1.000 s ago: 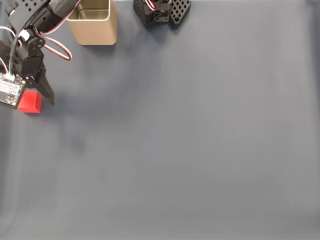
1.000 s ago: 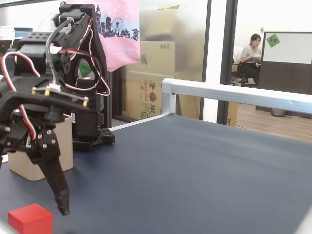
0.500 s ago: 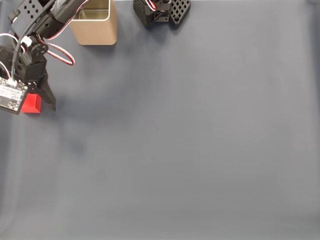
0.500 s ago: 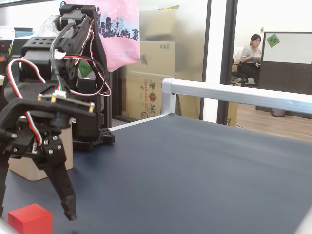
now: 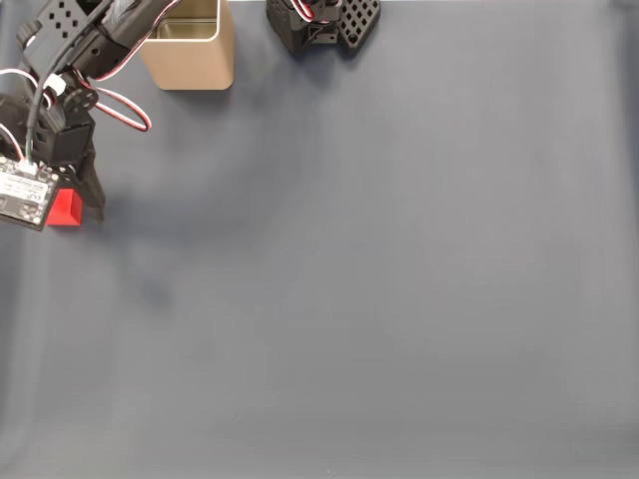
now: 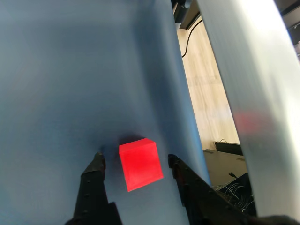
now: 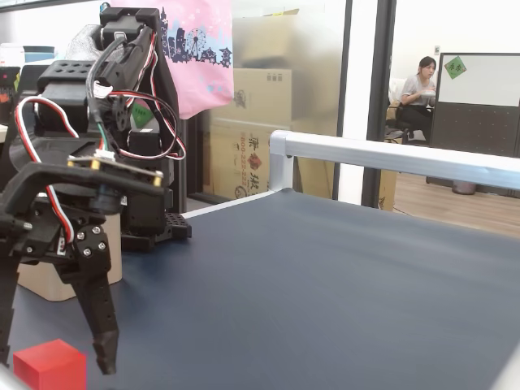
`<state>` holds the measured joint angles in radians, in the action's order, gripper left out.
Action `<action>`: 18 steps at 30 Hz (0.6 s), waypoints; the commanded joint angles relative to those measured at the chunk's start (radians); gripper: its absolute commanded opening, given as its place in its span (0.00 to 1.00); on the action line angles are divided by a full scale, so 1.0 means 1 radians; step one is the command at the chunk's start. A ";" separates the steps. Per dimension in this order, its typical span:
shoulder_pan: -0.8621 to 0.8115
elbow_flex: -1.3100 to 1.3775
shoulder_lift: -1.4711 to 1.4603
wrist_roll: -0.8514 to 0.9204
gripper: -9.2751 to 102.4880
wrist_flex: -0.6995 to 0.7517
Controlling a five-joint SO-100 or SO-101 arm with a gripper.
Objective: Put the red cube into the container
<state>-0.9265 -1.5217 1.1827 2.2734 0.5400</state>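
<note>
- One surface [image 5: 379,279]: a dark blue-grey mat that carries everything; in a fixed view [image 7: 325,276] a silver rail runs along its far edge.
- One arm [image 5: 75,60]: black, with red and white wires looping off it, reaching in from the upper left corner of a fixed view and bending down toward the left edge of the surface. Its base [image 5: 321,22] sits at the top edge of that view, just right of the container.
- One container [image 5: 188,48]: a tan tin with a pale rim, standing upright at the top left of a fixed view, well apart from the cube. In a fixed view [image 7: 49,272] it stands behind the arm, mostly hidden by it.
- One gripper [image 6: 136,164]: its two black fingers [image 6: 93,187] are spread apart, one on each side of the cube, with a gap showing between each fingertip and the cube in the wrist view. In a fixed view one finger [image 7: 99,325] points down just right of the cube, its tip close to the surface.
- One red cube [image 6: 140,164]: it rests on the surface between the fingers, near the surface's edge in the wrist view. In a fixed view [image 5: 66,208] it lies at the far left, partly under the gripper; in a fixed view [image 7: 49,366] it sits at the bottom left corner.
- One person [image 7: 418,85]: seated far in the background, beyond a glass partition.
</note>
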 commanded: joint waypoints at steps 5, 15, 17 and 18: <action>0.020 0.012 0.008 0.025 0.29 -0.020; 0.020 -0.029 0.028 0.040 0.16 -0.012; 0.020 -0.037 0.031 0.038 0.12 -0.012; 0.020 -0.038 0.032 0.037 0.12 -0.012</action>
<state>-0.9204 -1.5662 1.1827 2.3056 0.5400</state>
